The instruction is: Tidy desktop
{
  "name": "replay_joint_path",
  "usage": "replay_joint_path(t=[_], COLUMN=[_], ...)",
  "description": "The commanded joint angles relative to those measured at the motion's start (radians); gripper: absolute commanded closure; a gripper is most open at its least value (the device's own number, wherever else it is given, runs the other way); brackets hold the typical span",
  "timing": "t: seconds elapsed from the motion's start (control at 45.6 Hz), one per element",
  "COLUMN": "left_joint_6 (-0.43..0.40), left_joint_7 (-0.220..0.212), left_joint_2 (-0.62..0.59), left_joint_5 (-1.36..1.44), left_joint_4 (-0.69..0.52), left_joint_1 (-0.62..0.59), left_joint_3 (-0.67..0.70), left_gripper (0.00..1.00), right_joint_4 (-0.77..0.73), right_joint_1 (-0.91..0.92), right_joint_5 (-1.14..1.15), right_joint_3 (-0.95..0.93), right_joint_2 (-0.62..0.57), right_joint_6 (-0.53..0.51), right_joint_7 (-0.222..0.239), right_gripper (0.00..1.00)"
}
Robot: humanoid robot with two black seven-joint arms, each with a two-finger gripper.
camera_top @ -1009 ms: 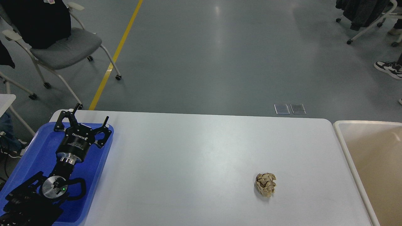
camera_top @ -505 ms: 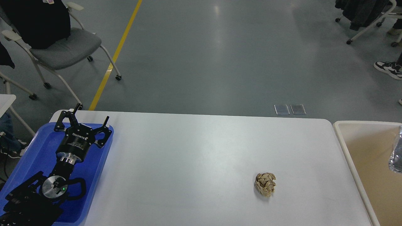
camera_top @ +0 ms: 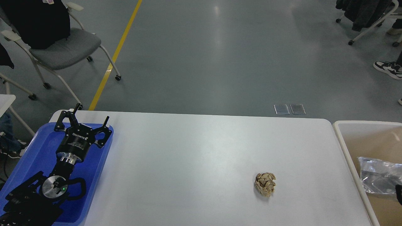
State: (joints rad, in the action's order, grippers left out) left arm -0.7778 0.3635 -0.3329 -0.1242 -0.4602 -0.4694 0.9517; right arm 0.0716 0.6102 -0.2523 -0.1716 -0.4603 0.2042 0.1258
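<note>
The white desktop (camera_top: 194, 157) fills the lower half of the head view. A crumpled beige paper ball (camera_top: 265, 184) lies on it at the right front. My left gripper (camera_top: 85, 121) is open and empty, hovering over the far end of a blue tray (camera_top: 34, 150) at the table's left edge. A clear crumpled plastic bag (camera_top: 377, 175) is over the beige bin (camera_top: 343, 141) at the right. A small dark part (camera_top: 399, 194) shows at the right edge beside the bag; it may be my right gripper, and its fingers cannot be made out.
The bin stands against the table's right edge. Beyond the table's far edge is grey floor with a yellow line (camera_top: 116, 53), a grey wheeled chair (camera_top: 62, 47) at the far left, another chair at the far right, and a person's shoe (camera_top: 388, 68).
The clear plastic bag has come in from the right edge and now sits lower and further left over the bin. The left arm and the paper ball have not moved.
</note>
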Motion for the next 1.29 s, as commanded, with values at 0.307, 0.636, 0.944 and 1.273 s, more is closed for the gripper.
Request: replay_joint_path(t=[0.307,0.636,0.944,1.273], left_joint_6=[0.0,0.0,0.0,-0.001], left_joint_7=[0.0,0.0,0.0,0.0], left_joint_2=[0.0,0.0,0.002,0.002], left_joint_5=[0.0,0.0,0.0,0.0], left_joint_4=[0.0,0.0,0.0,0.0], left_joint_1=[0.0,0.0,-0.002,-0.002], left_joint_3=[-0.001,-0.001,-0.001,-0.002], left_gripper=[0.01,0.01,0.01,0.01], right_joint_4=[-0.007,0.03,0.33,0.646], right_joint_1=[0.006,0.14,0.305,0.575], right_joint_5=[0.007,0.139,0.438,0.574], right_joint_3=[-0.005,0.015,0.021,0.248], right_joint_2=[-0.024,-0.092,-0.273,-0.425], right_joint_6=[-0.042,-0.123,-0.117,-0.111], right_joint_7=[-0.003,0.003,0.003,0.008], right_gripper=[0.0,0.0,0.0,0.0])
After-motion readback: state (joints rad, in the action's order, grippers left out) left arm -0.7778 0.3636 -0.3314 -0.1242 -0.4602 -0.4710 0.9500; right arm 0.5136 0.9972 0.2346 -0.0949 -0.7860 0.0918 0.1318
